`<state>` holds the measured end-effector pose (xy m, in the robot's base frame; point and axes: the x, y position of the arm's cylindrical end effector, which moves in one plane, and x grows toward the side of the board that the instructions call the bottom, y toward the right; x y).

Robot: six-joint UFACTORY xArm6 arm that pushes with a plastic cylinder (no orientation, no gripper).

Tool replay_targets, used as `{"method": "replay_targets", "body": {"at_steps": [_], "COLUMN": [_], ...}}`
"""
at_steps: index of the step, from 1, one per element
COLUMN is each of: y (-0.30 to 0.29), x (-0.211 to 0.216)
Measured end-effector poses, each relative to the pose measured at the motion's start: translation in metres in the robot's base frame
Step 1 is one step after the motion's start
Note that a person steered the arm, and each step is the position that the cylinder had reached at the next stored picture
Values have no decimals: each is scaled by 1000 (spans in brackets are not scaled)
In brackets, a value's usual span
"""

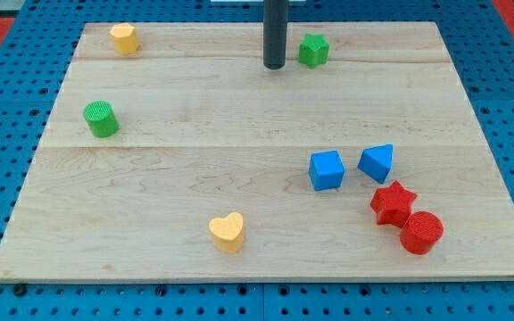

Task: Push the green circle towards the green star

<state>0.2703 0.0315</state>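
Observation:
The green circle sits near the left edge of the wooden board, about a third of the way down. The green star sits near the view's top, right of centre. My tip rests on the board just left of the green star, a small gap apart. It is far to the right of and above the green circle.
A yellow block is at the top left. A yellow heart is at the bottom centre. A blue cube, a blue triangular block, a red star and a red circle cluster at the lower right.

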Motion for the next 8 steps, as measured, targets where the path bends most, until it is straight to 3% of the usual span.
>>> {"method": "replay_targets", "body": {"at_steps": [1,2,5,6,7,8], "y": [71,77,-192,-268,-253,-153], "x": [-28,-25,153,180,141,110]}}
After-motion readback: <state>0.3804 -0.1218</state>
